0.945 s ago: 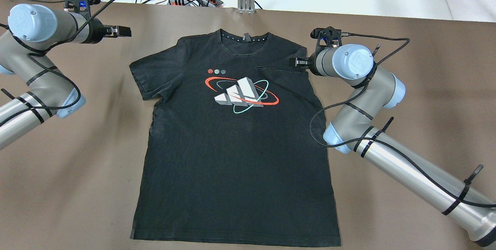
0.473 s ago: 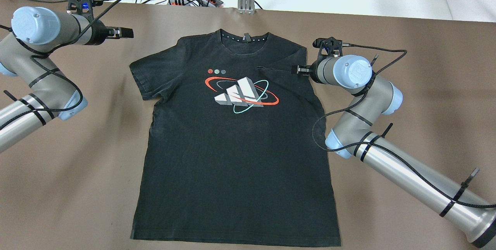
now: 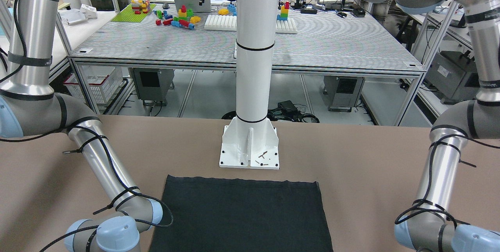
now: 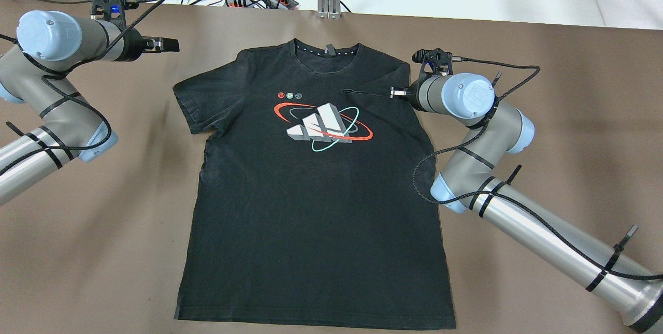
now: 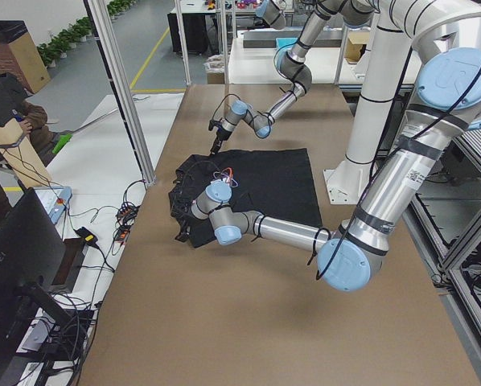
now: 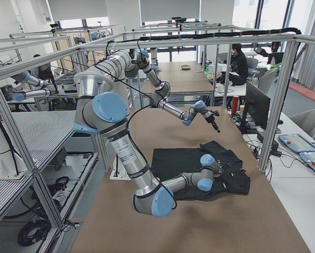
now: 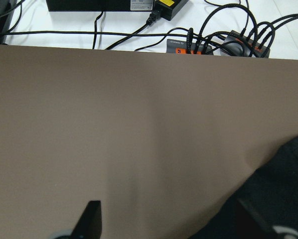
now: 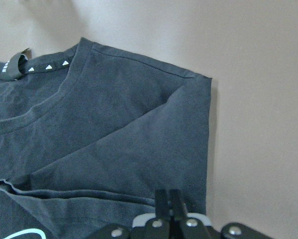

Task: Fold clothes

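Soft black T-shirt (image 4: 311, 220); angular white-red print (image 4: 321, 124)

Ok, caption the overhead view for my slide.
Black T-shirt flat on brown table, one sleeve folded inward; right gripper over it, left gripper aside.

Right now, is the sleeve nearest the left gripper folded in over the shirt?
No, that sleeve of the T-shirt lies spread out flat on the table.

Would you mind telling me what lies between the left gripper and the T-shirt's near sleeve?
Only bare brown table: in the overhead view nothing sits between the left gripper and the sleeve of the T-shirt.
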Motion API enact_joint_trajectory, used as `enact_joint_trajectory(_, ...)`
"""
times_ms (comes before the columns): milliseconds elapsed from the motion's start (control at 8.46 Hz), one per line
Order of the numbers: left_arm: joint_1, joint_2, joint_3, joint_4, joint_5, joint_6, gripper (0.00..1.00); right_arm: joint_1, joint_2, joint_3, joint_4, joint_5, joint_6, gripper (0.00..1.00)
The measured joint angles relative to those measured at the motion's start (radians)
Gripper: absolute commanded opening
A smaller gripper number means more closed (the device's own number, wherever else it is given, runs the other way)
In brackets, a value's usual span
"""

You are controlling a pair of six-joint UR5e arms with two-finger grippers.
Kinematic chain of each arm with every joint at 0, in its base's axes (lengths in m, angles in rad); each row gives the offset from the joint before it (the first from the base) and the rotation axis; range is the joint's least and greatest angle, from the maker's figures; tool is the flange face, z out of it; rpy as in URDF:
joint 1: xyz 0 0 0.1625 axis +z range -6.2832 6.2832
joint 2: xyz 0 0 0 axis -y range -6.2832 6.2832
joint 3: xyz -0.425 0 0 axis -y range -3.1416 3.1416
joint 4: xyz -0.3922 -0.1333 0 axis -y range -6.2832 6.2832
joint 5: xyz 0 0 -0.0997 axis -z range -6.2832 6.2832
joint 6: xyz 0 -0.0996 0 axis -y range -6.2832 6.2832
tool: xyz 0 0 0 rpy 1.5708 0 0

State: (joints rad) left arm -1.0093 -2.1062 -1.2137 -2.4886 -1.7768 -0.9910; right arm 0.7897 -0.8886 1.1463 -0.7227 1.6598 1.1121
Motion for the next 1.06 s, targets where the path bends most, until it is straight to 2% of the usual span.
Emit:
enact_joint_trajectory(591, 0.001, -0.001, 0.003, 0.001, 0.0, 0.0, 0.94, 0.002, -0.005, 0.057, -0.001, 0.047, -0.007, 0.0)
enact_joint_trajectory(1063, 0.002, -0.004, 0.005, 0.002, 0.0, 0.001, 0.94, -0.008, -0.057, 0.164, -0.004, 0.071, -0.006, 0.0)
